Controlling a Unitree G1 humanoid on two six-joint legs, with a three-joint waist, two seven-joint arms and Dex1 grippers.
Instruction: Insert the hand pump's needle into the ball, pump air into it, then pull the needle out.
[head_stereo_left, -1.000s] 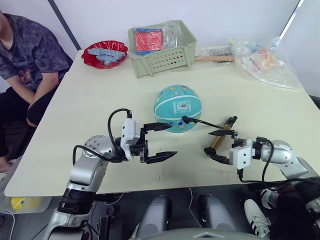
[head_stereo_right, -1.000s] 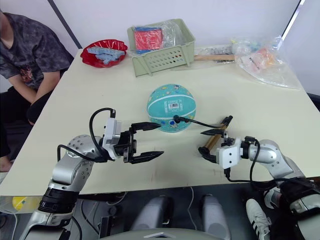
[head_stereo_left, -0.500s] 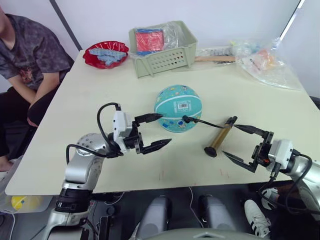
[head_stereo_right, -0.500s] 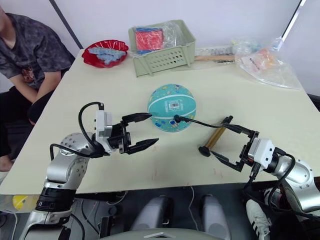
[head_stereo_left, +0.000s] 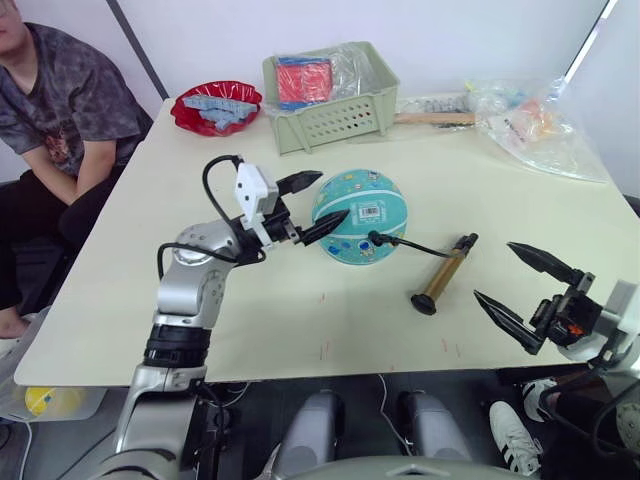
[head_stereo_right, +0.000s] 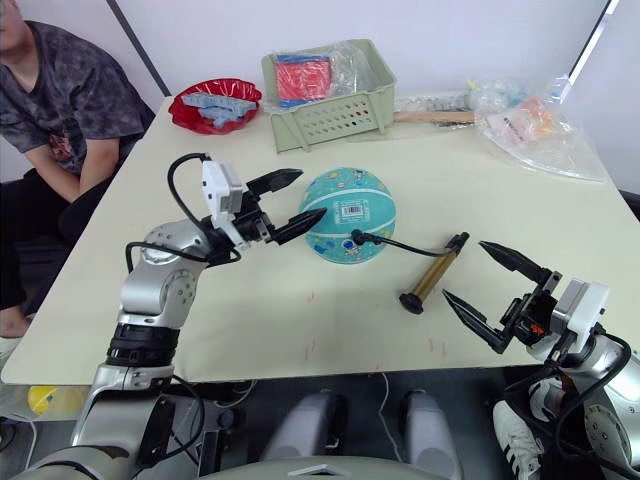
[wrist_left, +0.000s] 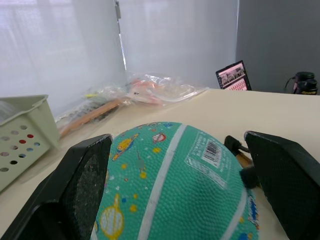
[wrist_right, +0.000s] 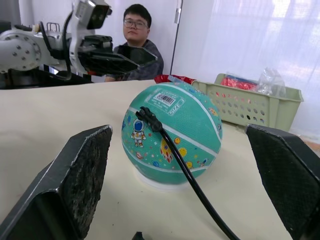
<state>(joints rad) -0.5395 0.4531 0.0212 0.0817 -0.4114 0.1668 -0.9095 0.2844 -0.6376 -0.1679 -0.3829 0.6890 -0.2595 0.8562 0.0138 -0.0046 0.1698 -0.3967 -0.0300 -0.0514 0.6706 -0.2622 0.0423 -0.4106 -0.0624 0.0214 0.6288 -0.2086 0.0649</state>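
The teal ball (head_stereo_left: 360, 218) rests mid-table, barcode label facing up. My left gripper (head_stereo_left: 333, 195) is open at the ball's left side, one finger off its back-left edge and one over its left part; its wrist view has the ball (wrist_left: 175, 190) between both fingers (wrist_left: 85, 185). The hand pump (head_stereo_left: 445, 272) lies on the table right of the ball. Its black hose (wrist_right: 185, 170) runs to a fitting (head_stereo_left: 375, 238) pressed against the ball's front; the needle pin itself is hidden. My right gripper (head_stereo_left: 494, 270) is open, right of the pump and apart from it.
A green basket (head_stereo_left: 330, 95) and a red bowl (head_stereo_left: 215, 107) stand at the back. Plastic bags (head_stereo_left: 540, 125) and a wooden stick (head_stereo_left: 430, 118) lie at the back right. A person (head_stereo_left: 60, 100) sits at the table's left side.
My left gripper rose from the table's front to the ball's left side. My right gripper, which stood open around the pump's handle end, drew back to the right, leaving the pump lying.
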